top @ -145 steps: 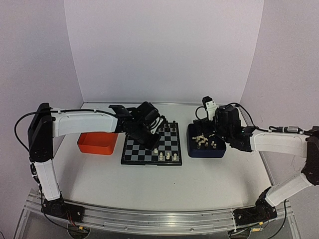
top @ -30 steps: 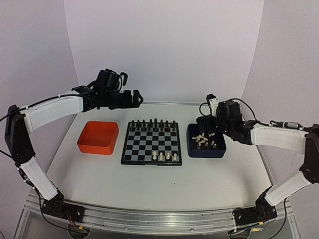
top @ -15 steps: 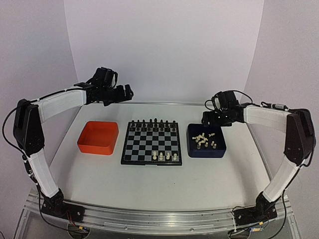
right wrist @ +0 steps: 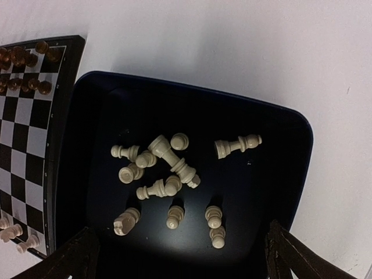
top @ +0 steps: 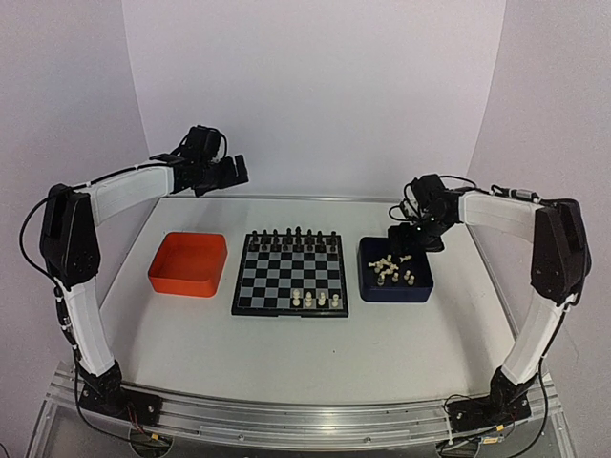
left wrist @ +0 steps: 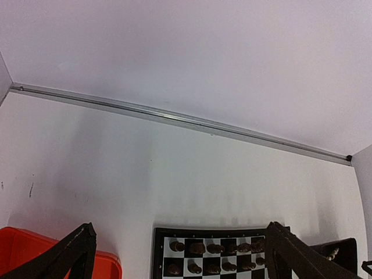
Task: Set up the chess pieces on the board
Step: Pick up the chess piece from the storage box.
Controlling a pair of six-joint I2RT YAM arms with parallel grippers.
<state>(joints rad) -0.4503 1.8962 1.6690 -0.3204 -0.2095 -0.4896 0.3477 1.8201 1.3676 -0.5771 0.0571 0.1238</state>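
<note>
Hovering over the dark blue tray [right wrist: 267, 174], the right fingers [right wrist: 290, 258] are spread wide with nothing between them, so the step in hand looks like fetching the next white man. The cream chess pieces [right wrist: 165, 152] lie loose in that tray, which sits at 3 o'clock of the board [top: 289, 277]: a tangled cluster at its centre, one piece on its side towards 2 o'clock, and a few single ones towards 6 o'clock. Four cream pieces [top: 315, 300] stand on the board's 6 o'clock row, while the black chessmen [top: 291, 236] fill the 12 o'clock rows. The next move likely calls for lowering over one of the separate pieces, closing on it alone, and carrying it to a free near-row square. The left fingers [left wrist: 84, 250] are also open and empty, raised high above the bench [top: 382, 343] at about 10 o'clock, beyond the orange tray [top: 188, 264]. No brand, label or writing can be read anywhere.
</note>
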